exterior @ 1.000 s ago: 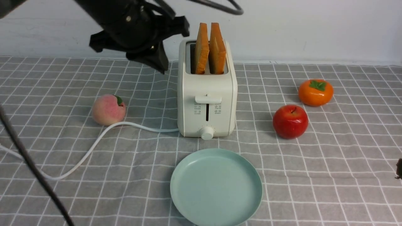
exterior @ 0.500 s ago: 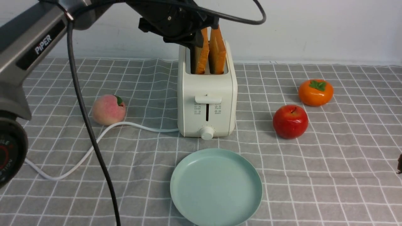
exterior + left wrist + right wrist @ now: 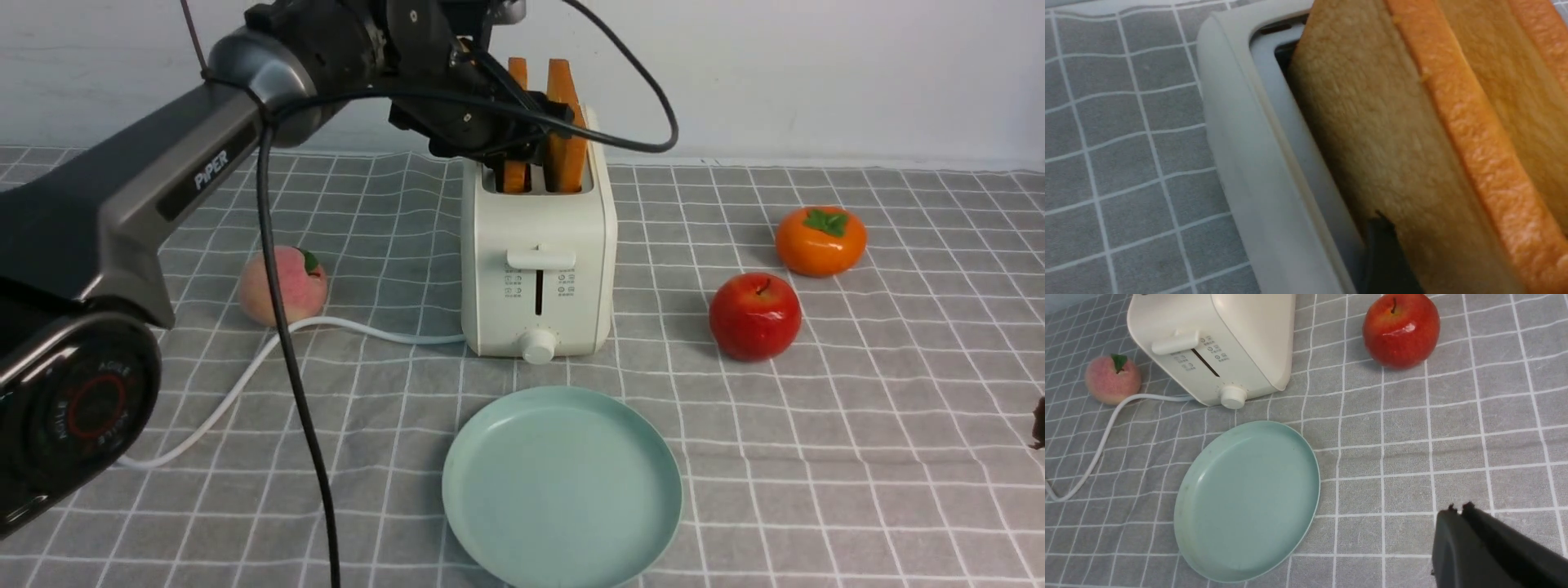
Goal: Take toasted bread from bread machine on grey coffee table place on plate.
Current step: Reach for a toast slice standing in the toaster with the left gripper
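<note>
Grey coffee table [image 3: 816, 449]; golden, orange-crusted toasted bread [image 3: 566, 162] upright; left jaws open, right jaws together.

Left arm [image 3: 204, 171] outstretched, right pincer [image 3: 1458, 507] closed

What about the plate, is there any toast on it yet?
No, the mint-green plate is bare, and both toast slices stand upright in the toaster.

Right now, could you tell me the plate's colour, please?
The plate is pale mint green, clearest in the right wrist view.
</note>
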Tool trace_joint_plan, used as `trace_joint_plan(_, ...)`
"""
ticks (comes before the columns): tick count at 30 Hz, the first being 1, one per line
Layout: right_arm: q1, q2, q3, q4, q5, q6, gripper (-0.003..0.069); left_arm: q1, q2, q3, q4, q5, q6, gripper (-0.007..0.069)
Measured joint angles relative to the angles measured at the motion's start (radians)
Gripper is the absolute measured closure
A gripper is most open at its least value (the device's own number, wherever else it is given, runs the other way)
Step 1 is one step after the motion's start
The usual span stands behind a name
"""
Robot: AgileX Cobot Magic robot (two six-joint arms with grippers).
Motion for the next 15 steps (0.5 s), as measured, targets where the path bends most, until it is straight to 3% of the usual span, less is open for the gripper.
trace_joint_plan(2,0.0,0.0,0.0,0.001,0.001,0.0,0.0642,0.0,-0.007,0.0,0.01,0.011,-0.004,0.048)
trace_joint_plan(4,0.0,0.0,0.0,0.001,0.001,0.0,0.0641,0.0,-0.025,0.0,0.02,0.026,-0.004,0.0544)
trace_joint_plan(11,0.0,0.0,0.0,0.001,0.002,0.0,0.0636,-0.001,-0.178,0.0,0.064,0.084,-0.004,0.0522)
trace_joint_plan(15,0.0,0.0,0.0,0.001,0.002,0.0,0.0636,-0.001,-0.347,-0.001,0.113,0.217,-0.003,0.0522)
